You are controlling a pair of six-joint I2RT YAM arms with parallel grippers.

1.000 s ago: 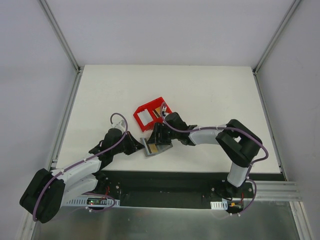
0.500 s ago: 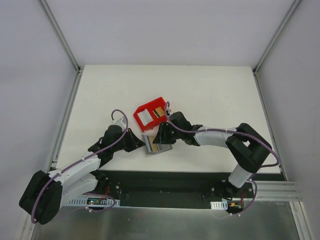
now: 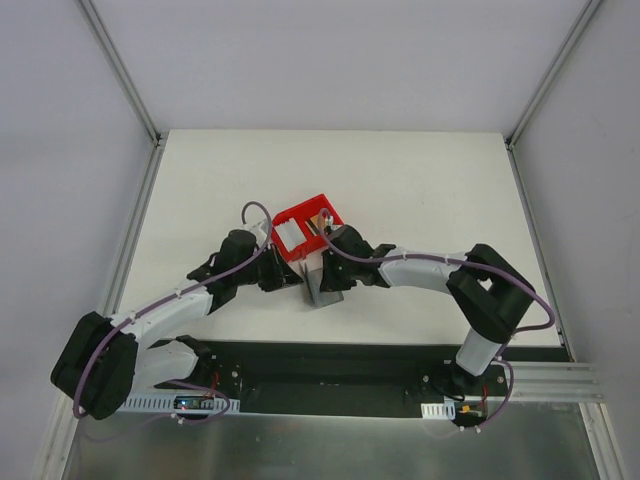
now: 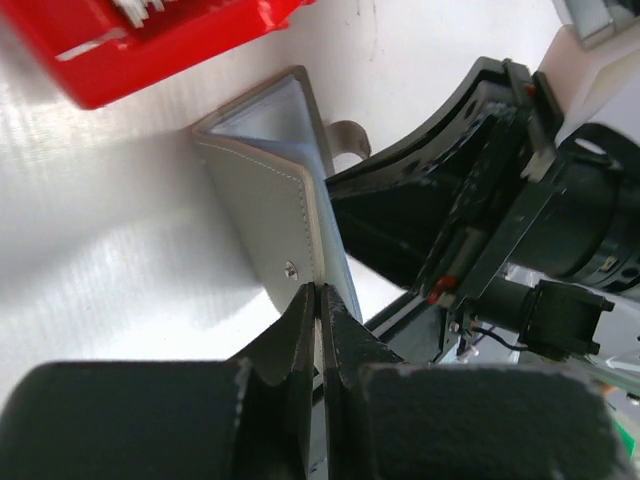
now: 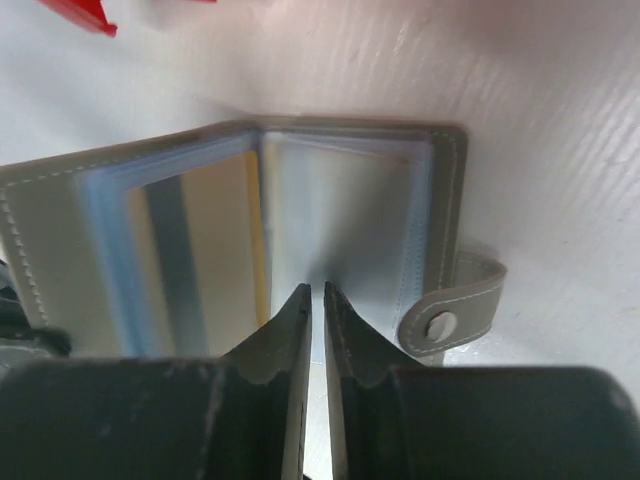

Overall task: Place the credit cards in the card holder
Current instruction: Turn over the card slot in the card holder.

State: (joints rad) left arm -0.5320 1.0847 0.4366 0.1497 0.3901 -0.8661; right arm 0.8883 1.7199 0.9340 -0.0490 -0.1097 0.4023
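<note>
The left gripper [image 4: 318,296] was pinched almost shut on the grey cover of the card holder [image 4: 262,205], which spread open straight ahead of it. The right gripper [image 5: 317,297] was at a clear inner sleeve, with a gold card [image 5: 215,240] pocketed just to its left. The red bin [image 4: 150,45] lay beyond the left gripper.

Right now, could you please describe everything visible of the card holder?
The card holder is grey, with stitched edges, clear plastic sleeves and a snap strap. It is spread open on the table near the red bin. A gold card sits in one sleeve. The left end effector pinches its cover; the right end effector is at an inner sleeve.
</note>
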